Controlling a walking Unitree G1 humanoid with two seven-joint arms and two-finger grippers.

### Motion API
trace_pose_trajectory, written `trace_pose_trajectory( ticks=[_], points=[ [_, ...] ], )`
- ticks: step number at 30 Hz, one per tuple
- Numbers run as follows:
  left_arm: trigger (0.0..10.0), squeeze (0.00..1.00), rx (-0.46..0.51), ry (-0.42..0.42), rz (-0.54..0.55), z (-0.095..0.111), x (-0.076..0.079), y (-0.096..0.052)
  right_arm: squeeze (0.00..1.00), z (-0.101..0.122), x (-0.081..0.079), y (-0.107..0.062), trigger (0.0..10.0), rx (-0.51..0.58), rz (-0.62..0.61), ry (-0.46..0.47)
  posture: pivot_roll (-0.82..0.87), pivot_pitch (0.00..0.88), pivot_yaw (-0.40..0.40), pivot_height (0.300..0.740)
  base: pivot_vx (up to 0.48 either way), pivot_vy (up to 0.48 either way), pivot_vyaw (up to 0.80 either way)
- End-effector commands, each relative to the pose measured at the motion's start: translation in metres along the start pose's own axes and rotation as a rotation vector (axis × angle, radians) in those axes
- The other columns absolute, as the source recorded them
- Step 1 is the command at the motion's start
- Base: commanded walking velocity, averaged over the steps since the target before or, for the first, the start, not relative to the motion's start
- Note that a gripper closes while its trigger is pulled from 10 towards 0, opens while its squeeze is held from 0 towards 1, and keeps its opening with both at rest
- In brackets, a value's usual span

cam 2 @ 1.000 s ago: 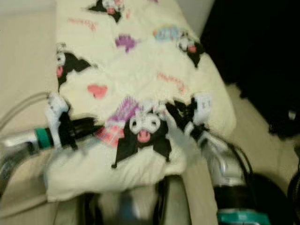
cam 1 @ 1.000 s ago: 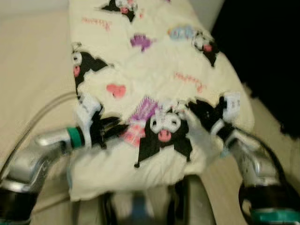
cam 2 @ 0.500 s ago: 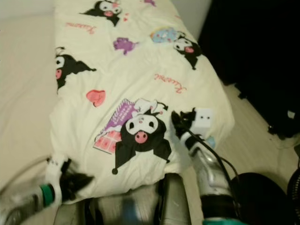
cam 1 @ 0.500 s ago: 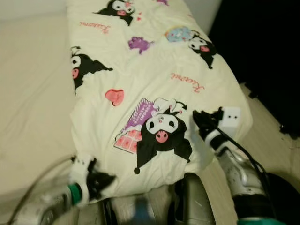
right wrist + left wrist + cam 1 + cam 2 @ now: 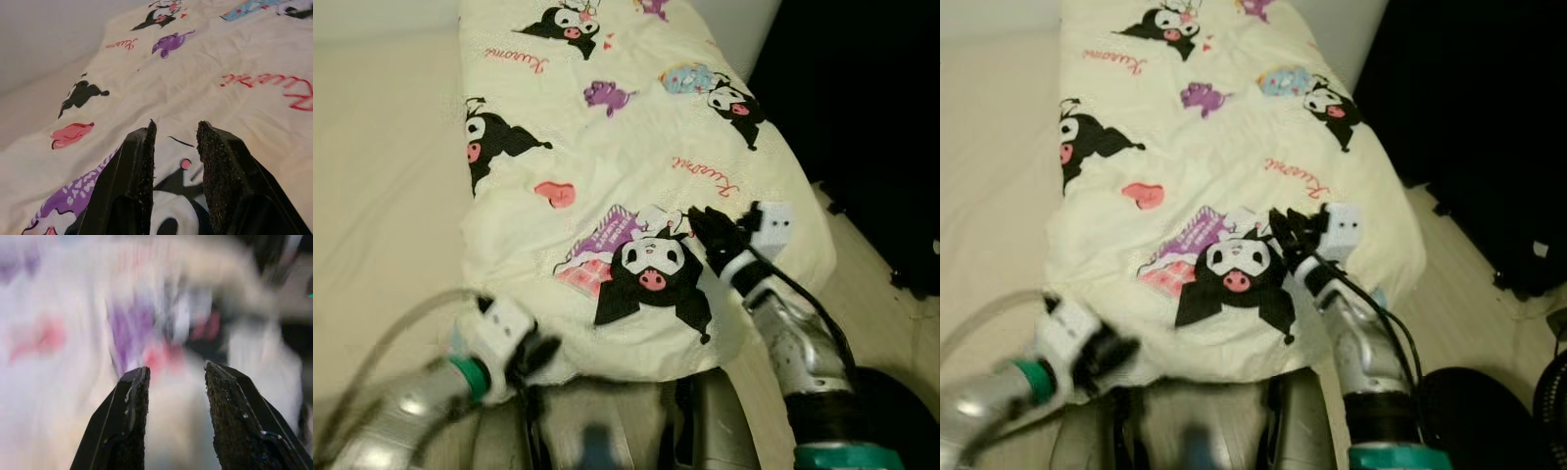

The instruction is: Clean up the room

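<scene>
A cream quilt (image 5: pixel 626 147) printed with black cartoon figures lies spread along the bed's right side. My left gripper (image 5: pixel 540 352) is at the quilt's near left corner, low by its hem; in the blurred left wrist view its fingers (image 5: pixel 129 421) stand apart over the cream fabric, open. My right gripper (image 5: pixel 703 225) rests over the quilt near its right edge, beside the large black figure print (image 5: pixel 651 279). In the right wrist view its fingers (image 5: pixel 142 171) are slightly apart just above the cloth, with nothing between them.
A bare beige sheet (image 5: pixel 382 176) covers the bed to the left of the quilt. Right of the bed are pale floor (image 5: pixel 1449 294) and a dark, shadowed area (image 5: pixel 1489 117). A black round object (image 5: pixel 1474 401) sits at the lower right.
My left gripper left the quilt's left edge, dropped low, and now sits at the near left corner. My right gripper barely moved, staying near the quilt's right edge beside the black figure print.
</scene>
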State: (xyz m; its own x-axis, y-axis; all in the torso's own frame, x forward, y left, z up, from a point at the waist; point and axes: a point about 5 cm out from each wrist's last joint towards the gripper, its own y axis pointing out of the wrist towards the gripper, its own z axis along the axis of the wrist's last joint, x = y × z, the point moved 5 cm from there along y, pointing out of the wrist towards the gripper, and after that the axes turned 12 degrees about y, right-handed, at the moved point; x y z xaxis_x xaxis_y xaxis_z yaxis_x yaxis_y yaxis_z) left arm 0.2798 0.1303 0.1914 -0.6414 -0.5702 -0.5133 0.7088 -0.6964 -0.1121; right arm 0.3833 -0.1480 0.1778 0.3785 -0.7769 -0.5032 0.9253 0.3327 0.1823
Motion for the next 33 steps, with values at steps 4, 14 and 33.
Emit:
trace_pose_trajectory(
  ticks=[4, 14, 33],
  points=[
    [10.0, 0.0, 0.163, -0.156, -0.206, 0.041, 0.019, -0.006, 0.0, -0.008, 0.011, -0.01, 10.0, -0.018, -0.036, 0.033, 0.05, 0.186, 0.014, 0.572, 0.0, 0.0, 0.0],
    [10.0, 0.0, -0.242, 0.056, 0.609, -0.065, -0.128, -0.005, 0.0, -0.017, 0.016, -0.013, 10.0, -0.027, -0.069, 0.013, 0.03, 0.19, 0.006, 0.572, 0.0, 0.0, 0.0],
    [10.0, 0.0, -0.287, -0.442, 0.055, -0.145, -0.038, 0.024, 0.0, -0.025, 0.008, -0.019, 10.0, -0.052, -0.071, 0.0, -0.04, 0.232, 0.016, 0.572, 0.0, 0.0, 0.0]
  ],
)
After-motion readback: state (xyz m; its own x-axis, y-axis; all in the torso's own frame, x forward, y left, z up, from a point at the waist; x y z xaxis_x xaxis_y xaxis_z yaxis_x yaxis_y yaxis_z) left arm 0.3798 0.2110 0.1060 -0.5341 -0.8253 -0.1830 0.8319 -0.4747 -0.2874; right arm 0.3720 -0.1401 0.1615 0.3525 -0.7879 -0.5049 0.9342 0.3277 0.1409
